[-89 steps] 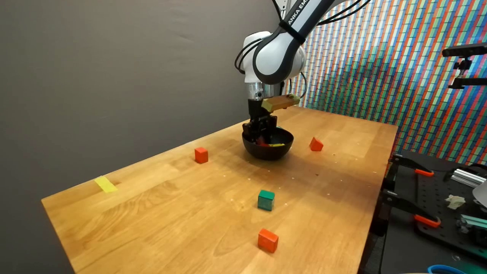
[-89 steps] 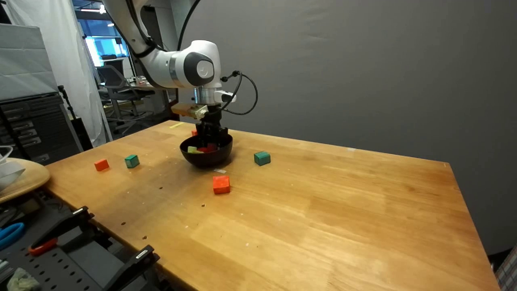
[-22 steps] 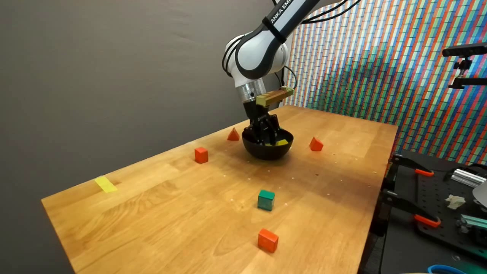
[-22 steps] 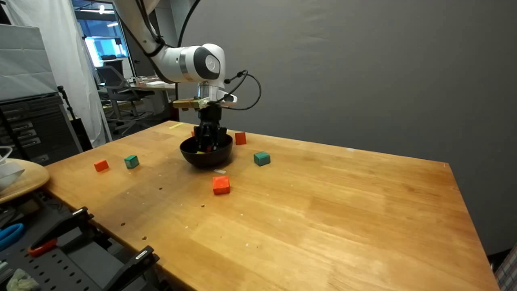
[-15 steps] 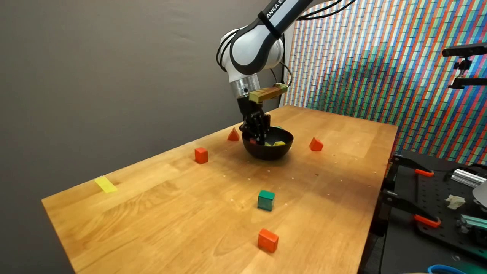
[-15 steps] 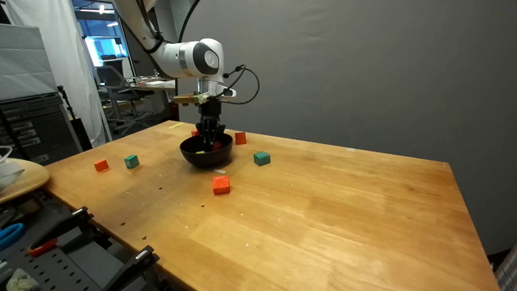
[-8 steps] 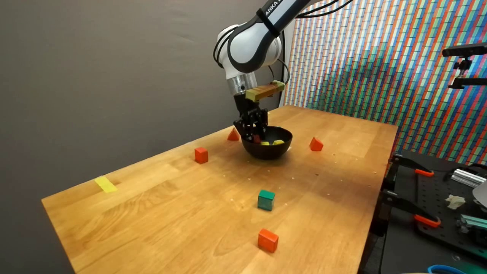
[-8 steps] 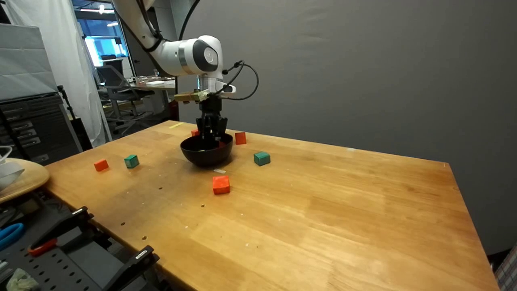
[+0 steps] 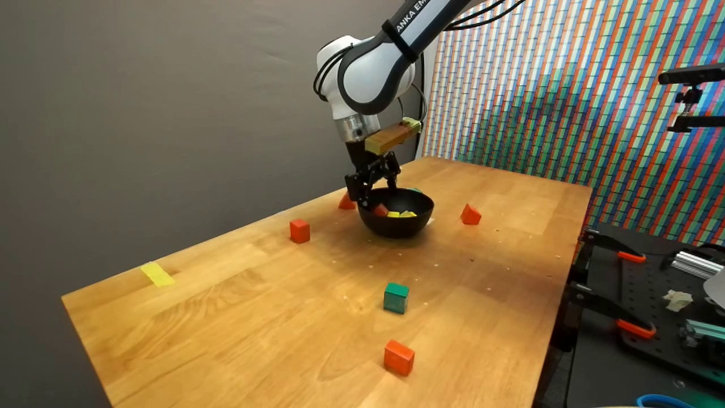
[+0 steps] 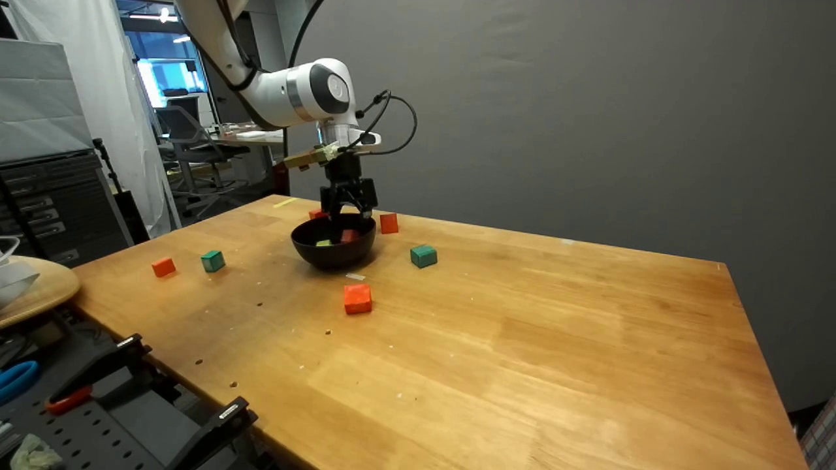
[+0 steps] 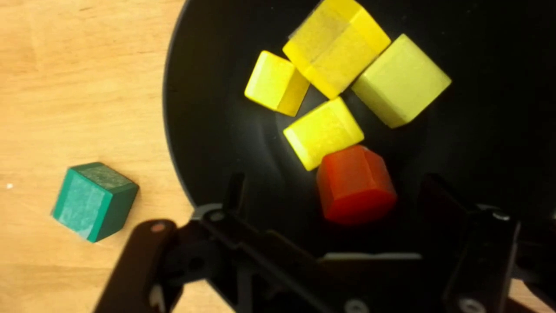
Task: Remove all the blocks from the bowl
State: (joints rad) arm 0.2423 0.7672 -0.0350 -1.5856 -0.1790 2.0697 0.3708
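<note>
The grey wall [image 10: 575,111] ran along the back edge of the table [image 10: 555,352]. In an exterior view a broad stretch of wood reached from the bowl [image 10: 332,260] to the table's right-hand end; the bowl stood nearer the back edge than the front. The arm [image 10: 281,98] bent down over the bowl, in which five blocks showed. The gripper [image 10: 351,212] was wide, jaws spread at the bowl's back rim; in the wrist view the red block [image 11: 356,187] showed between them, a gap on either side. Whether a jaw touched the rim could not be told. With it lay the big yellow block [image 11: 336,48], the pale block [image 11: 404,82], the middle yellow block [image 11: 323,134] and the little yellow block [image 11: 271,82]. Six more were on the table: near the bowl, a green block [image 10: 423,256], a red wedge [image 10: 388,223] and an orange block [image 10: 358,298]; near the back edge, a second orange block [image 9: 299,231]; well apart, a second green block [image 9: 396,298] and a third orange block [image 9: 399,358].
</note>
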